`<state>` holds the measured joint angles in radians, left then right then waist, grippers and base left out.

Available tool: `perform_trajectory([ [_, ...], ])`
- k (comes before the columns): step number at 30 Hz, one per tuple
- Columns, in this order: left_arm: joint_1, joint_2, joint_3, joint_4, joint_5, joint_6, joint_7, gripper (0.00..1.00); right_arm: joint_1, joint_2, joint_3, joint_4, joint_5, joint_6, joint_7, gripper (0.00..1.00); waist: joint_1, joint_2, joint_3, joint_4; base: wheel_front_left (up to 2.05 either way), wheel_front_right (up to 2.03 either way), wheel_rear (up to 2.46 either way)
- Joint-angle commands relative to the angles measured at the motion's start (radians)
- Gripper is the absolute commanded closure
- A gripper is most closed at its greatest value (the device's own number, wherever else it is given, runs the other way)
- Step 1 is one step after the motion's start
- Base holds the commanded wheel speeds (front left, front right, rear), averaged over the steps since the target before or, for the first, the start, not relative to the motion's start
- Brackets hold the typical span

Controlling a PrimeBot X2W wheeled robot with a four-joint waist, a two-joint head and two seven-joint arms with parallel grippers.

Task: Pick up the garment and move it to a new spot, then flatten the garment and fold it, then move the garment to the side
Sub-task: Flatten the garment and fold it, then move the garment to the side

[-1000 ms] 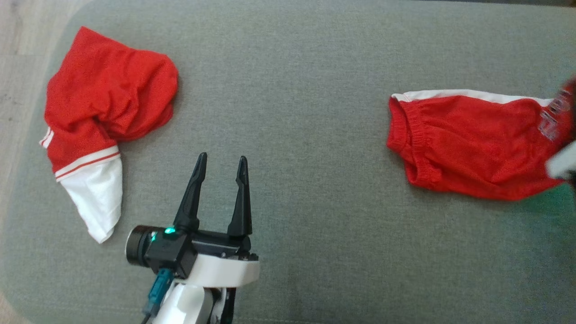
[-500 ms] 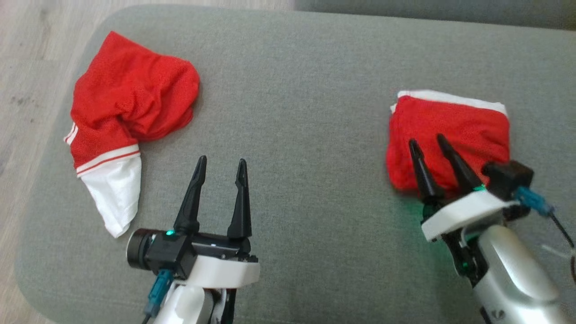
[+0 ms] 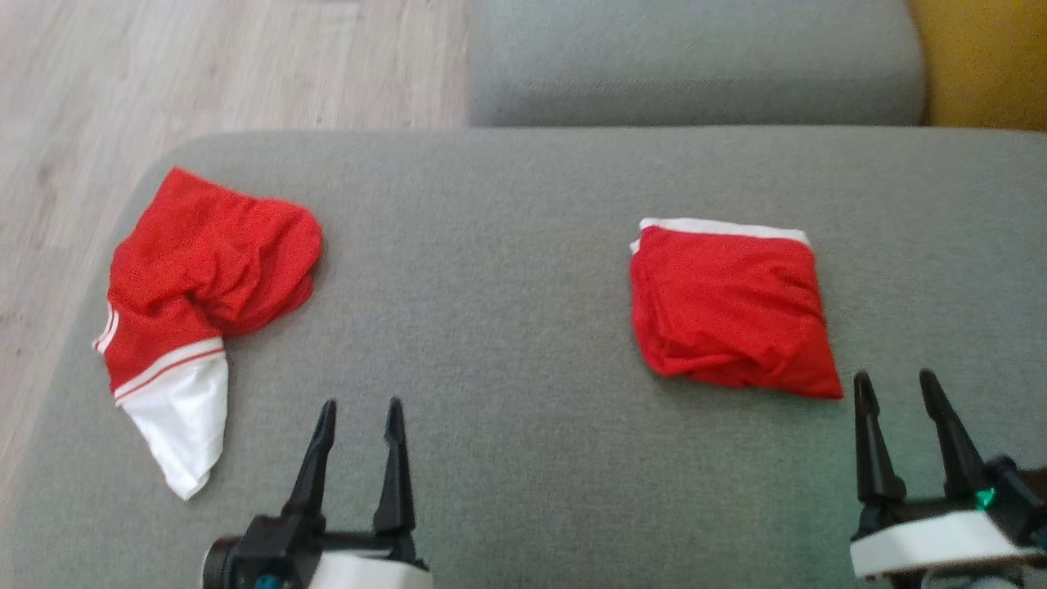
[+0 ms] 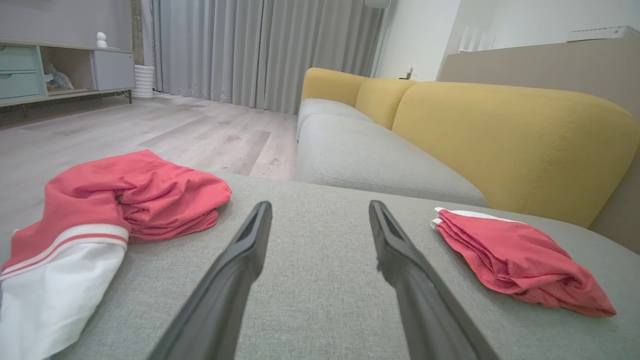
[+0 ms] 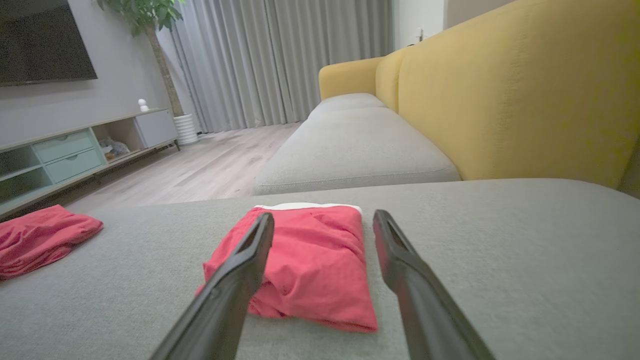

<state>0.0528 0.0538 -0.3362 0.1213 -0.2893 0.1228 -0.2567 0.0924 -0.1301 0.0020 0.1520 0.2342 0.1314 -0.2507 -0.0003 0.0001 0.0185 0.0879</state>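
Grey sofa cushion, wood floor past its far left edge. Right claw: spread wide, nothing between the fingers, tips near the folded red garment but apart from it. That garment lies on the cushion's right half, white edge on the far side. Left claw: spread, empty, over bare cushion. Crumpled red-and-white garment at the left edge. Yellow sofa back behind.
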Motion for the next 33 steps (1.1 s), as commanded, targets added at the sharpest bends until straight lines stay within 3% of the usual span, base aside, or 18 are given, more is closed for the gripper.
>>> perform_trajectory([
  [1, -0.013, -0.003, 0.046, -0.033, 0.01, -0.004, -0.005, 0.0, -0.024, 0.0, 0.014, -0.053, -0.009, -0.001, -0.011, 0.0, 0.0003, -0.0001, -0.042, -0.031, 0.0, 0.0, 0.0],
  [8, 0.061, -0.004, 0.088, -0.008, 0.024, -0.019, -0.005, 0.0, 0.068, 0.019, -0.002, -0.07, -0.03, -0.001, -0.011, 0.0, 0.0003, -0.0001, -0.101, -0.04, 0.0, 0.0, 0.0],
  [33, 0.072, -0.004, 0.115, 0.038, 0.084, -0.048, -0.005, 0.0, 0.104, 0.04, 0.008, -0.037, -0.066, -0.001, -0.011, 0.0, 0.0003, -0.0001, -0.128, -0.033, 0.0, 0.0, 0.0],
])
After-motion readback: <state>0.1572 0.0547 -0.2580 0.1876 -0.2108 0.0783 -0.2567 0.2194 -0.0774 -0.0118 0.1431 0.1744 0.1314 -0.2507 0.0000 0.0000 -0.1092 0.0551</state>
